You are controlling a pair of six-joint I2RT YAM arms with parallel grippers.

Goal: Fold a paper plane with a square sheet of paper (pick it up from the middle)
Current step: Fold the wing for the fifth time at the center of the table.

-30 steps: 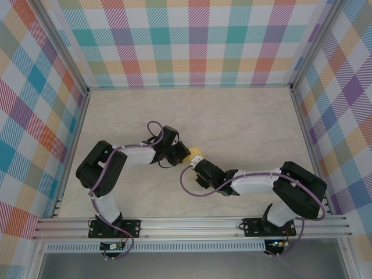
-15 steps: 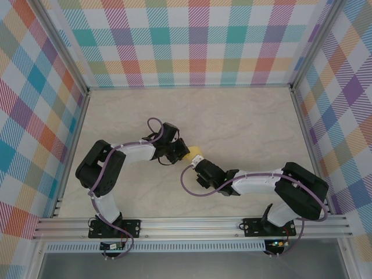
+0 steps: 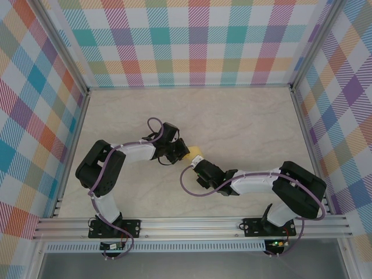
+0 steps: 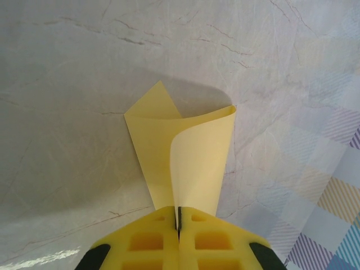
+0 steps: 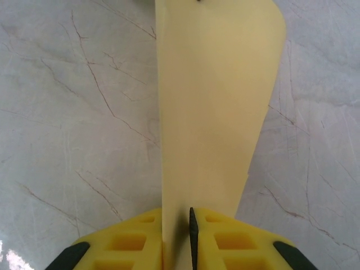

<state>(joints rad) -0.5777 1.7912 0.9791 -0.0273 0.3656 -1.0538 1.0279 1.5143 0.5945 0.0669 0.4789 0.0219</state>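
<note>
Top external view: over the middle of one bench (image 3: 250, 122), one yellow sheet (image 3: 196, 151) is hanging. The left claw (image 3: 186, 154) is clenching one edge and the right claw (image 3: 195, 165) is pinching the opposite edge, two claws in all. The sheet is curling between them, its long axis running claw to claw, equally near both.

The square sheet of paper (image 3: 197, 152) is held over the table (image 3: 244, 122) near its middle. The left end effector (image 3: 186, 154) is set at its 9 o'clock, the right end effector (image 3: 195, 164) at its 6 o'clock.
</note>
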